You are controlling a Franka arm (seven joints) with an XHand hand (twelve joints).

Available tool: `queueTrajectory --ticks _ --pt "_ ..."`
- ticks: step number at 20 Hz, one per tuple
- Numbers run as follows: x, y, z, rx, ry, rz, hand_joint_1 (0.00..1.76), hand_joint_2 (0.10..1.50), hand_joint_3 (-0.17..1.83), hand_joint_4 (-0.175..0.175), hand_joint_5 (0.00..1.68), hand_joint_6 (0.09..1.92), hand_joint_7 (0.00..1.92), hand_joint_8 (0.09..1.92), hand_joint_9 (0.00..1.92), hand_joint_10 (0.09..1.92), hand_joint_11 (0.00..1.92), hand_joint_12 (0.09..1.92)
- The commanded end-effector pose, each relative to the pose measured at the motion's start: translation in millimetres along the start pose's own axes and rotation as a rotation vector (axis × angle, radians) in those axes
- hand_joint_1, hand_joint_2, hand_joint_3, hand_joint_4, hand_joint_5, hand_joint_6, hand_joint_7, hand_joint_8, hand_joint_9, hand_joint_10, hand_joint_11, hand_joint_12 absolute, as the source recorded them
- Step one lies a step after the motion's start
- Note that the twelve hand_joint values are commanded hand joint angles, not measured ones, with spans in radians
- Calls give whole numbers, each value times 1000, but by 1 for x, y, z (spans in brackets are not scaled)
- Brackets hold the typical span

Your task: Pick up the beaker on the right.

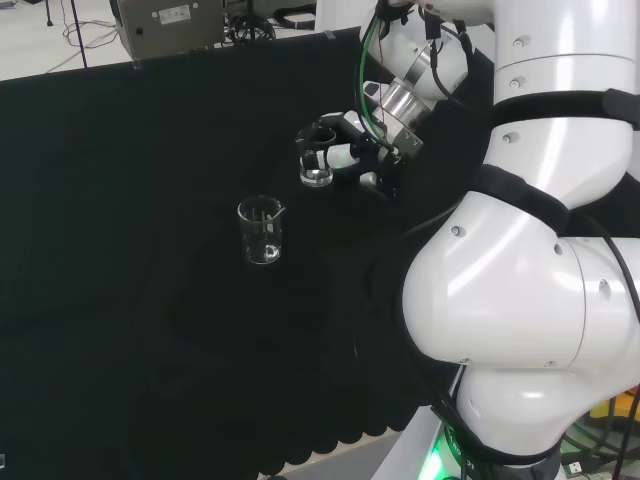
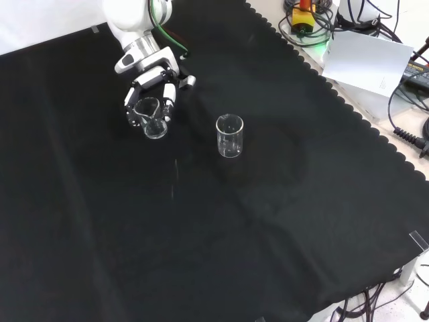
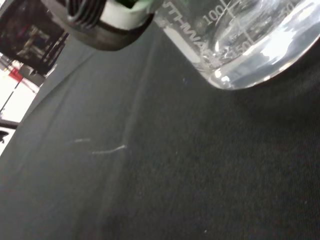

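Two clear glass beakers show on the black cloth. My hand (image 1: 345, 150) has its fingers curled round one beaker (image 1: 316, 170), which hangs a little above the cloth in the head view. From the front, that held beaker (image 2: 153, 122) sits between the fingers of the hand (image 2: 151, 87) at the upper left. Close up in the wrist view, the held beaker's base (image 3: 250, 50) with printed scale marks is off the cloth, beside a fingertip (image 3: 100, 22). The other beaker (image 1: 261, 230) (image 2: 230, 135) stands upright and free on the cloth.
The arm's white links (image 1: 540, 250) stand large at the head view's right. The cloth's scalloped edge (image 2: 348, 107) runs along the front view's right, with cables and a white sheet (image 2: 369, 60) beyond it. A grey box (image 1: 170, 25) sits past the far edge.
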State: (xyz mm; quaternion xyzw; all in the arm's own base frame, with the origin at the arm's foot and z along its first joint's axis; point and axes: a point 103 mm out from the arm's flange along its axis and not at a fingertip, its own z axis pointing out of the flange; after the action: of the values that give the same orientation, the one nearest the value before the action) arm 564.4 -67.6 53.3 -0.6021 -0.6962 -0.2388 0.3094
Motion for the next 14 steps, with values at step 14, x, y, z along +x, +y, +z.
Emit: queueTrajectory --ticks 14 --pt "24 -22 -75 -82 -238 -47 1300 1063 -175 -90 1115 828 1539 114 1493 896 1233 910"
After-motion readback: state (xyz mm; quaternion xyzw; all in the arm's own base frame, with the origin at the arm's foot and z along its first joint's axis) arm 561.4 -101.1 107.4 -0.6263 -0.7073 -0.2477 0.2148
